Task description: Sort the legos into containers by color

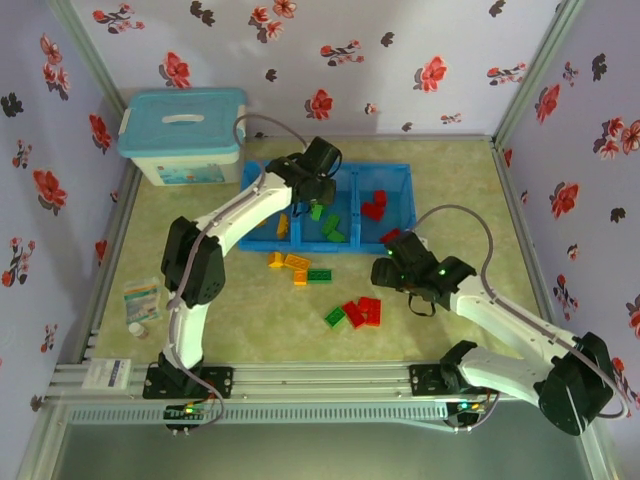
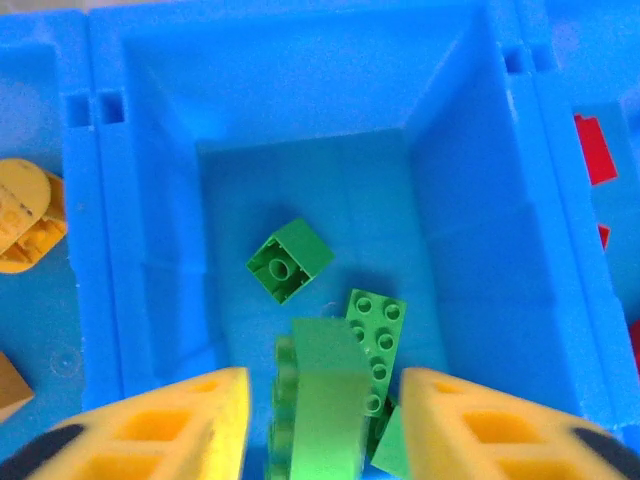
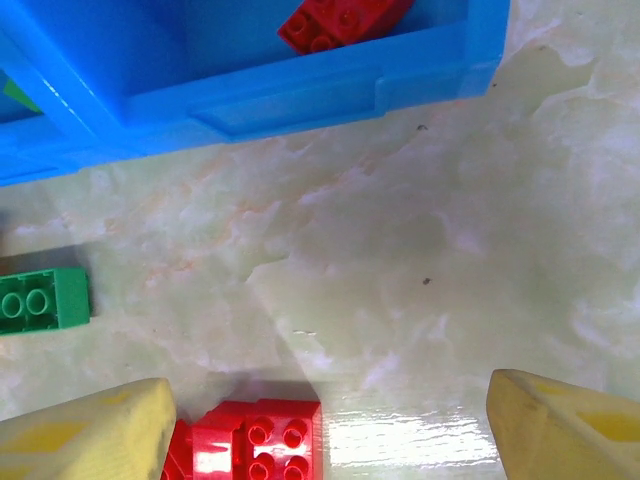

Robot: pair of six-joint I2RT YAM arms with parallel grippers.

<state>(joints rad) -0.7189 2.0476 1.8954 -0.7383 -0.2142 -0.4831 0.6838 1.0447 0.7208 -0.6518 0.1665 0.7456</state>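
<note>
Roughly seven legos [image 1: 297,263] lay loose on the table [image 1: 450,190], so you were likely past halfway; the rest sat color-sorted in the tray [image 1: 397,168]. Your left gripper [image 2: 318,420] hung jaws apart over green bricks [image 2: 289,259] in the middle compartment [image 2: 450,200]; your right gripper [image 3: 330,410] gaped above loose red bricks [image 3: 258,440].

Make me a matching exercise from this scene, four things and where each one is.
1 left claw
2 right claw
3 storage box
4 loose orange-yellow legos

A table's back left corner
B over green legos in the tray
C on table, just before the tray's left end
D by loose red legos

Pairs: 1-B, 2-D, 3-A, 4-C
</note>
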